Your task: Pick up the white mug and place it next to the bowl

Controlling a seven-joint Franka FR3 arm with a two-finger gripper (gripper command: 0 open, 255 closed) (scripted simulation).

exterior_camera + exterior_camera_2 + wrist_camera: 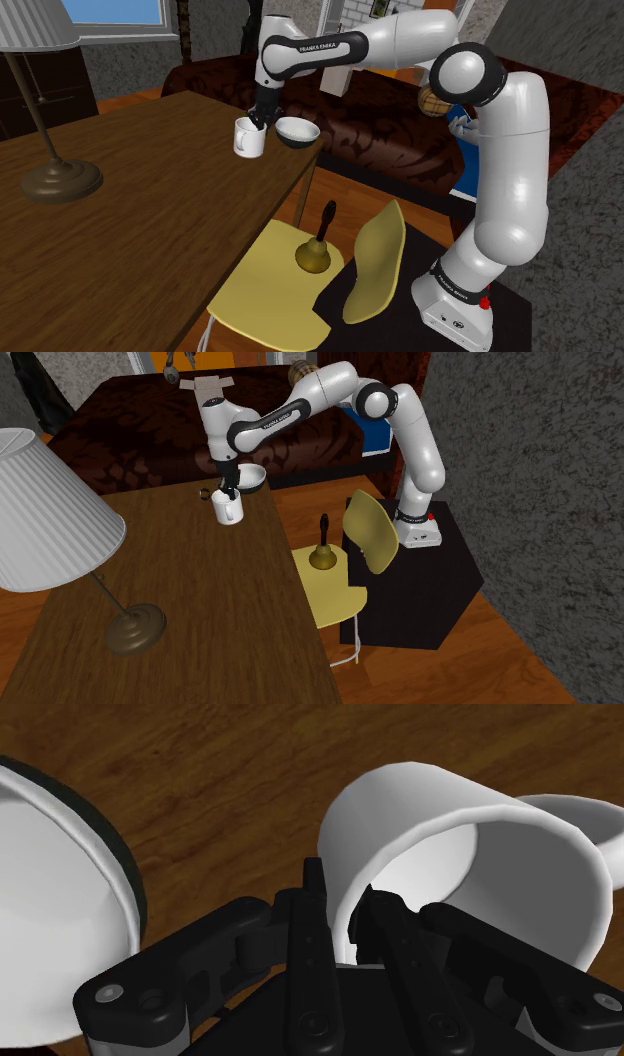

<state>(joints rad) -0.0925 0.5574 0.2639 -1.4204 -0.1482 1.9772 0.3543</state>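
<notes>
Two fingers of the end effector (340, 899) are clamped on the wall of the white mug (400, 804): one inside the rim, one outside. You can check that in the wrist view. The mug stands upright under the wrist, with its handle on the side away from the bowl (50, 894).

From the shoulder view, the end effector (262, 118) points straight down onto the mug (248, 138). The mug is just beside the bowl (297, 130), with a small gap between them. I cannot tell whether the mug's base rests on the table (150, 230) or hangs just above it.

The bowl is white inside and dark outside, and sits at the far corner of the brown wooden table. Further out, a lamp (58, 175) stands on the table, well apart from both. Off the table edge there is a yellow chair (265, 295) with a brass bell (314, 252) on its seat. A dark brown sofa (370, 135) sits behind the table.
</notes>
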